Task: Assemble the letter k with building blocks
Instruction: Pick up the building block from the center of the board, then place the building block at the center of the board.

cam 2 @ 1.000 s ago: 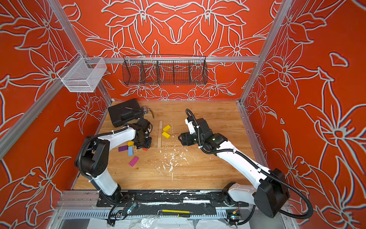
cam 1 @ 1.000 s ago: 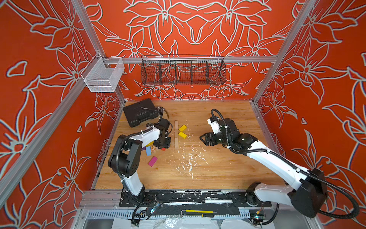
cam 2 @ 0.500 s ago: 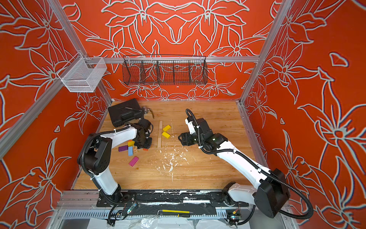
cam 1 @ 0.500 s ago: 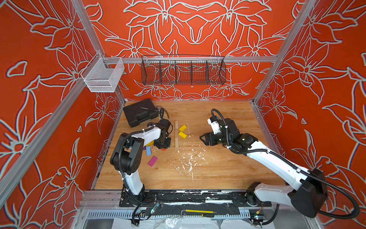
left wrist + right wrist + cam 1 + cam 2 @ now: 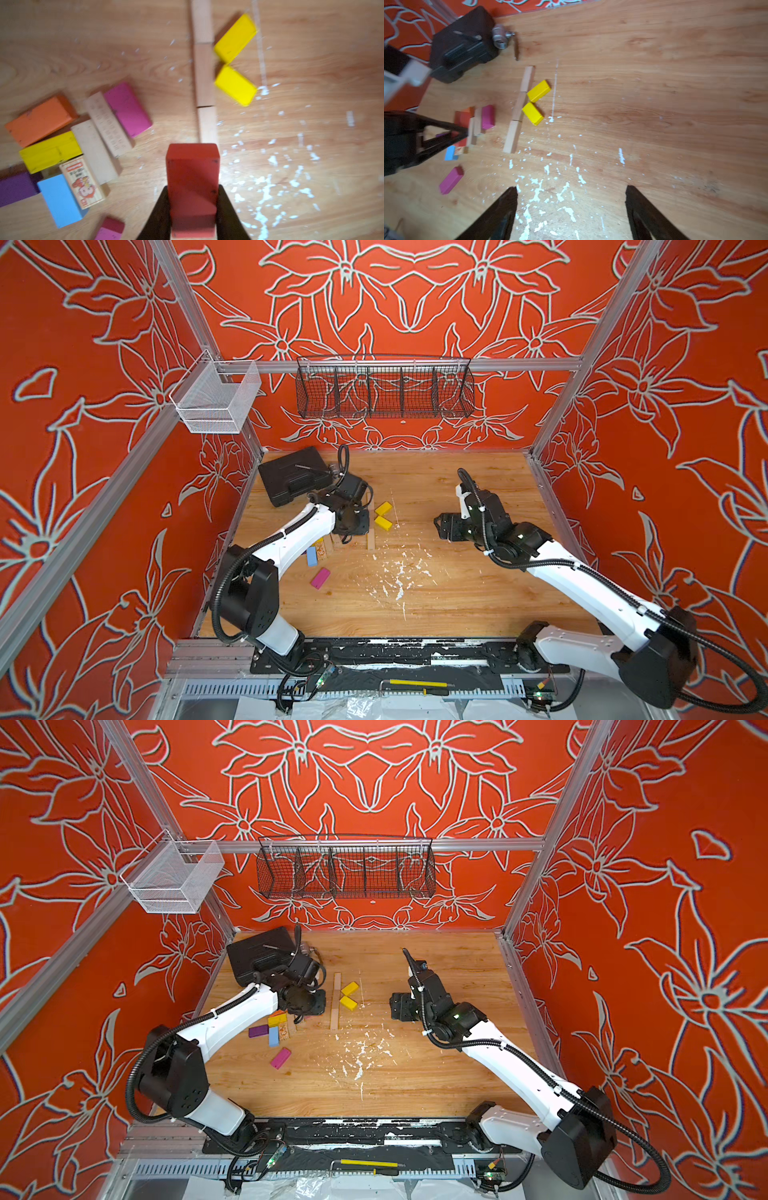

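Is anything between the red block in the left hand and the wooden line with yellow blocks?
Nothing visible. The left hand holds the red block close to the end of the pale wooden line; the loose blocks lie off to the side.

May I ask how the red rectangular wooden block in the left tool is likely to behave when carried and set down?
The red rectangular wooden block is probably rigid and light: it looks like solid painted wood. Its flat sides sit squarely in the left tool, so twisting seems unlikely, though smooth paint might slip. Laid flat, it shouldn't roll.
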Available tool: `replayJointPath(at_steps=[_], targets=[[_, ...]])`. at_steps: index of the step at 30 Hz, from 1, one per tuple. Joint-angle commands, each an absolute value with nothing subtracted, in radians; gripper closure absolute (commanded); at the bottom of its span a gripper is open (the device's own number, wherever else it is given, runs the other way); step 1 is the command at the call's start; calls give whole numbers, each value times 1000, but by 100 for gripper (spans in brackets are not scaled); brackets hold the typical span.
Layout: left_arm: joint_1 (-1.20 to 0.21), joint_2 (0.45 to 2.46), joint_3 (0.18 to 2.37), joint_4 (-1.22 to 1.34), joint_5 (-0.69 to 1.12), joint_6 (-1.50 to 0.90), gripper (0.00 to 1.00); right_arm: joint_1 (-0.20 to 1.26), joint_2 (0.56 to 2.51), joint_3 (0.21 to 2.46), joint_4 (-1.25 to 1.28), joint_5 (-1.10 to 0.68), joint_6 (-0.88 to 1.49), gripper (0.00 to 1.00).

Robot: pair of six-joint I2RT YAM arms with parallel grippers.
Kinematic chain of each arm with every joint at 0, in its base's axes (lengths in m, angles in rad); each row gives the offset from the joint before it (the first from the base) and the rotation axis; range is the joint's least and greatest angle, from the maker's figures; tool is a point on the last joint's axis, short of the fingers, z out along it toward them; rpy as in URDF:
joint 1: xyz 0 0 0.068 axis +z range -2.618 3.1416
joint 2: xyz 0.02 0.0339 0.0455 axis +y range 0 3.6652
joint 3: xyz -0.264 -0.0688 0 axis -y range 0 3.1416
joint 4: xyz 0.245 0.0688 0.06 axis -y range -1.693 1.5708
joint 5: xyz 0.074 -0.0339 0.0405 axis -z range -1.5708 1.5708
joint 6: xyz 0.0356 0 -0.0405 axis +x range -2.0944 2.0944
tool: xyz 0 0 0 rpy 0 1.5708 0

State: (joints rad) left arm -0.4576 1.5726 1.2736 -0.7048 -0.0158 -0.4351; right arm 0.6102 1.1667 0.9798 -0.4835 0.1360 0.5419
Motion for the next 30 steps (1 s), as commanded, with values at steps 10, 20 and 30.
replayJointPath(at_steps=[10, 20, 30], targets=[[-621, 1949, 1746, -816, -136, -567, 82, 600, 1159, 1002, -692, 360, 703, 16], [-622, 2378, 2263, -1037, -196, -527, 82, 598, 1044, 928, -671, 360, 698, 15], [-601, 2559, 2442, -1053, -169, -546, 82, 597, 978, 885, -654, 372, 698, 13]])
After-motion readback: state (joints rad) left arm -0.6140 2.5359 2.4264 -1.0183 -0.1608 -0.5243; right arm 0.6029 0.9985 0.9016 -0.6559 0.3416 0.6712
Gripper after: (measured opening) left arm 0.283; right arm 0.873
